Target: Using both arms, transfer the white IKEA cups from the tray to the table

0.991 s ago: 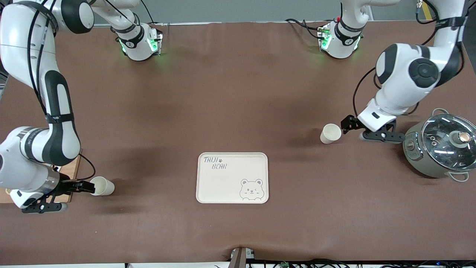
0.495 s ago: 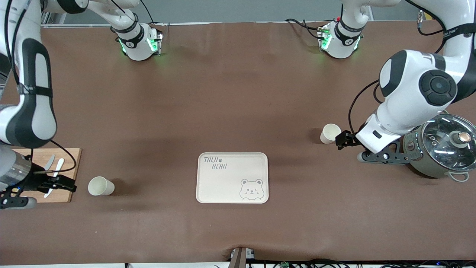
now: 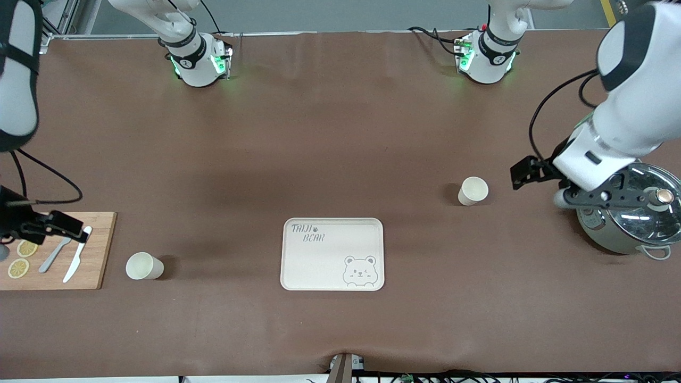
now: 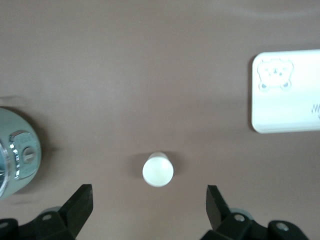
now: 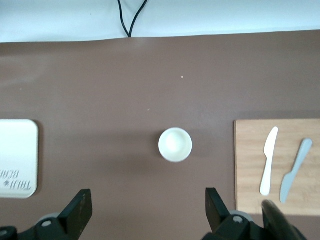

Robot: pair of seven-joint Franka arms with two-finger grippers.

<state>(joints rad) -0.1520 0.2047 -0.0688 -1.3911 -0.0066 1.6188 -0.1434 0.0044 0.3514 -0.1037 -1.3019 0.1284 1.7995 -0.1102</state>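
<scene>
While both cups (image 3: 144,266) (image 3: 472,190) stand upright on the surface (image 3: 340,149) off the empty tray (image 3: 332,254) at lower centre, each nearest gripper, left (image 3: 524,173) and right (image 3: 66,226), hangs clear, wide open.

- We see one cup (image 3: 473,190) standing upright on the table (image 3: 330,133), off-white, plain, rim up, toward the left arm's end and farther from the front camera than the tray.
- We see the second cup (image 3: 144,266) upright too, same tapered shape, toward the right arm's end, level with the tray's nearer half.
- We've got the tray (image 3: 332,254) flat between them, cream with a raised rim, grey "TAIJI BEAR" lettering and a bear face, well apart from both cups.
</scene>
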